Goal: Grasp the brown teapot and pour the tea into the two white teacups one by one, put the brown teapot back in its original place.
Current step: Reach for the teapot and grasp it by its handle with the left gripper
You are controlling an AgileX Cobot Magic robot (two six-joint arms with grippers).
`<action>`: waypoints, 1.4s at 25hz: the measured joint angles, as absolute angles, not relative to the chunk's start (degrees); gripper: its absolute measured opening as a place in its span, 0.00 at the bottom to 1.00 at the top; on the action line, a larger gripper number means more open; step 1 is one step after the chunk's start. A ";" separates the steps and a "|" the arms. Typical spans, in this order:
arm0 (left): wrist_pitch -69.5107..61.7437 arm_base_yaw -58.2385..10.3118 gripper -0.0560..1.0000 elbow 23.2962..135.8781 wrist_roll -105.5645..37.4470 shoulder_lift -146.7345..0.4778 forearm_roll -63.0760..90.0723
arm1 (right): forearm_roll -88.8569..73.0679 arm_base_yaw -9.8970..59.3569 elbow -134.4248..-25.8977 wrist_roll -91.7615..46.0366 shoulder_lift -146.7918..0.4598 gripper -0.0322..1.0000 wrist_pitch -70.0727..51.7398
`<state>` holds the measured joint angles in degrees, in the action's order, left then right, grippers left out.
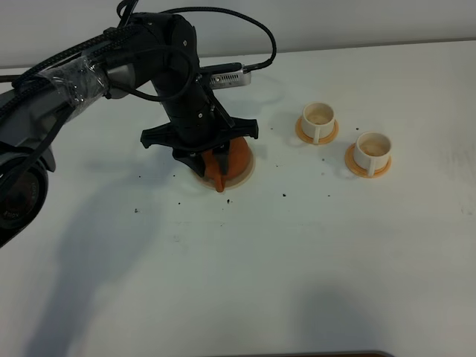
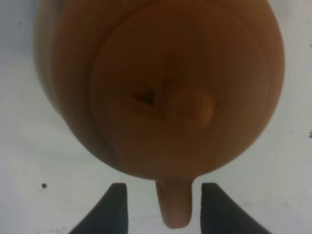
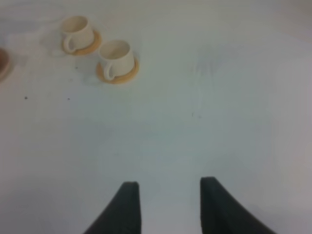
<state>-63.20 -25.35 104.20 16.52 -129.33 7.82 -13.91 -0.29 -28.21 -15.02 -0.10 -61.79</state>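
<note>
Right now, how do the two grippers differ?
The left gripper is right over the teapot, its fingers straddling a narrow part of it without touching; the right gripper has only table between its fingers. The left hangs close to the teapot; the right is well away from teapot and cups. Both are open.

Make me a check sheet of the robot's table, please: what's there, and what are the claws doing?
Surface: white table, arm shadow on its left.
Job's things: brown teapot on beige coaster; two white teacups on orange saucers; how full, cannot tell.
Clutter: small dark specks.
Grippers: left gripper open, fingers either side of the teapot's thin part, not touching it; right gripper open over bare table.
Cables: black cable loops above the left arm; taped bundle.
Surroundings: pale wall behind.
</note>
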 joint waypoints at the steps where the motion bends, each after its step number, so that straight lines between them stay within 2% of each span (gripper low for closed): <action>1: -63.20 -25.35 0.39 104.20 16.52 -129.33 7.76 | -13.91 -0.29 -28.21 -15.02 -0.10 0.31 -61.79; 11: -63.07 -25.35 0.36 104.20 15.99 -130.62 8.02 | -13.91 -0.29 -28.21 -15.02 -0.10 0.31 -61.79; 24: -62.39 -25.35 0.16 104.20 15.37 -130.62 8.76 | -13.91 -0.29 -28.21 -15.02 -0.10 0.31 -61.79; 35: -62.64 -25.35 0.16 104.20 11.24 -130.42 8.49 | -13.91 -0.29 -28.21 -15.02 -0.10 0.31 -61.79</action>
